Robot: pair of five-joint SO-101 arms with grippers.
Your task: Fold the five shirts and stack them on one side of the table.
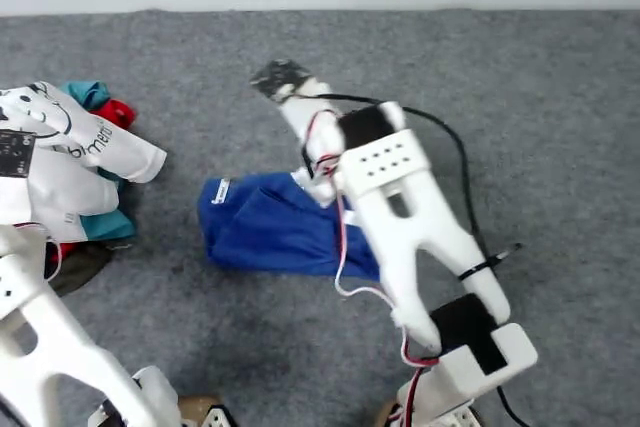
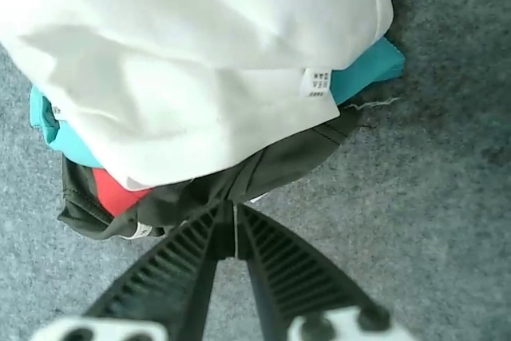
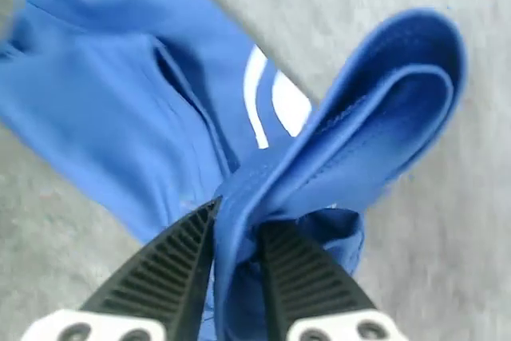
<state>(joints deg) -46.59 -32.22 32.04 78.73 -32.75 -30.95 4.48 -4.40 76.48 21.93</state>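
The right arm rises from its base at the near edge of the grey tabletop and stretches away over the middle, its wrist bent down over the blue shirt. The right end effector is clamped on a raised fold of that shirt: the two ribbed black fingers pinch a doubled edge of blue cloth, which loops up above them, while the rest of the garment lies on the tabletop below. In the high view the blue shirt sits near the centre of the tabletop, partly folded, with the arm crossing over one end of it. The left arm stands at the near left corner and leans toward the heap of garments on the left side. The left end effector has its fingers pressed together with nothing between them, its tips just beside the edge of the heap and low over the tabletop. That heap has a white shirt on top, a teal shirt and a red shirt showing under it, and a dark olive shirt at the bottom, nearest the closed fingertips.
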